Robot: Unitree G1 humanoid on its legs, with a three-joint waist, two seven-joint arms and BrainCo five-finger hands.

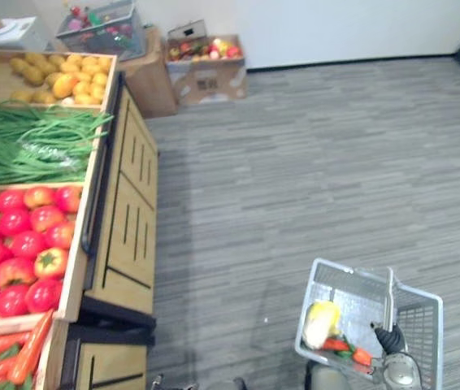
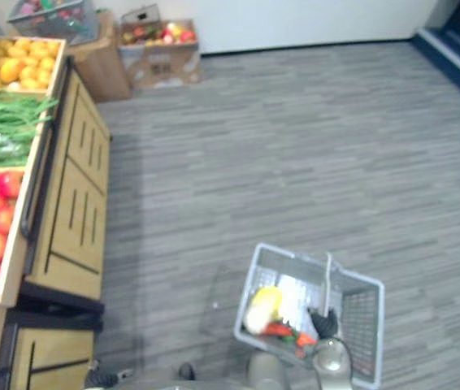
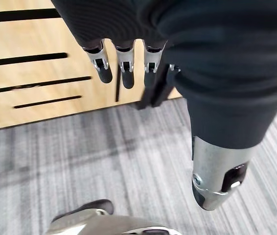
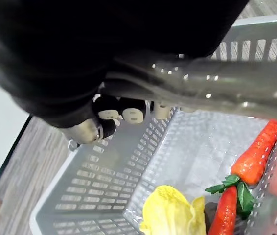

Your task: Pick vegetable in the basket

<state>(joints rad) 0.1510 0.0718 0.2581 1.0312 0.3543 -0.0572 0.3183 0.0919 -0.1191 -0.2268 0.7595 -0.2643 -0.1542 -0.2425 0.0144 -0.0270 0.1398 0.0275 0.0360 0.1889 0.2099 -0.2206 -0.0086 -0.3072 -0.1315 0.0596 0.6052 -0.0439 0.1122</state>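
Note:
A grey plastic basket (image 1: 337,279) hangs low at my right side, above the floor. My right hand (image 1: 390,337) is shut on its handle (image 4: 226,88), with the fingers (image 4: 124,110) curled under the bar. Inside lie a yellow leafy vegetable (image 4: 173,215) and two orange carrots (image 4: 253,156) with green tops. My left hand (image 3: 124,63) hangs beside the wooden stand (image 3: 26,83) with straight fingers and holds nothing. On the stand at the left are red tomatoes (image 1: 19,244), green beans (image 1: 27,142) and carrots (image 1: 2,357).
Yellow produce (image 1: 67,77) fills the stand's far crate. A cardboard box (image 1: 206,65) of mixed produce and another grey basket (image 1: 104,24) stand by the back wall. Grey striped floor (image 1: 311,162) spreads between the stand and the wall.

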